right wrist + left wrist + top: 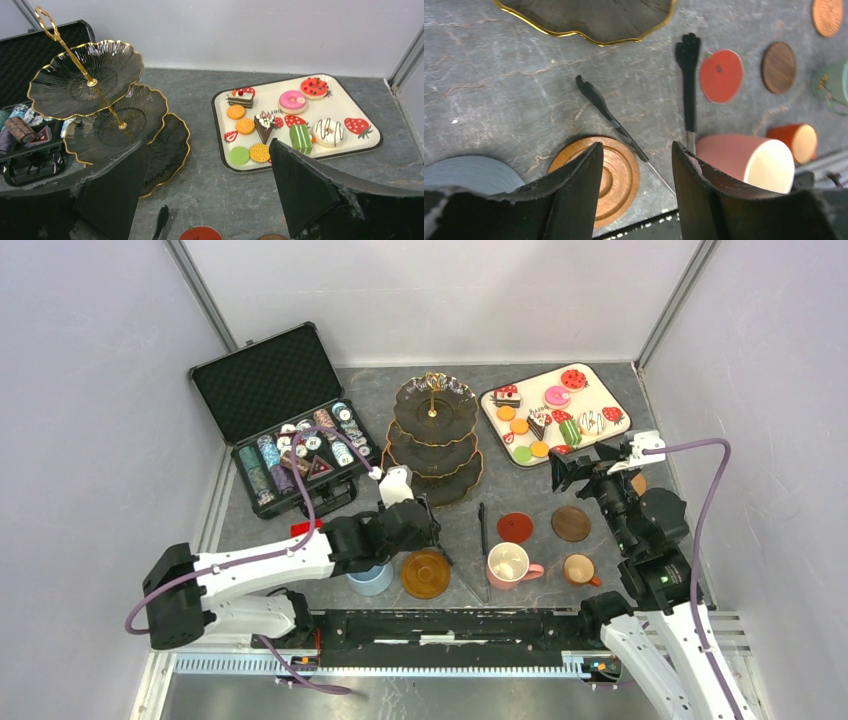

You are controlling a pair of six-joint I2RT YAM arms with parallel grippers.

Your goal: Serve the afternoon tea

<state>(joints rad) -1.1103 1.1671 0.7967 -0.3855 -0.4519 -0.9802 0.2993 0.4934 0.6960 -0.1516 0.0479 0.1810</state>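
Note:
The dark gold-rimmed three-tier stand stands at the back centre with its tiers bare. To its right, a cream tray holds toy macarons, cake slices and donuts. My left gripper hangs low over the wooden coaster, jaws apart with nothing between them. The blue mug is to the coaster's left. The pink mug and small brown mug are to its right. My right gripper is open in front of the tray.
A red coaster and a dark brown coaster lie mid-table. Two black-handled utensils lie between stand and mugs. The green mug is near the right arm. The open poker-chip case fills the back left, and a red toy car shows behind the left arm.

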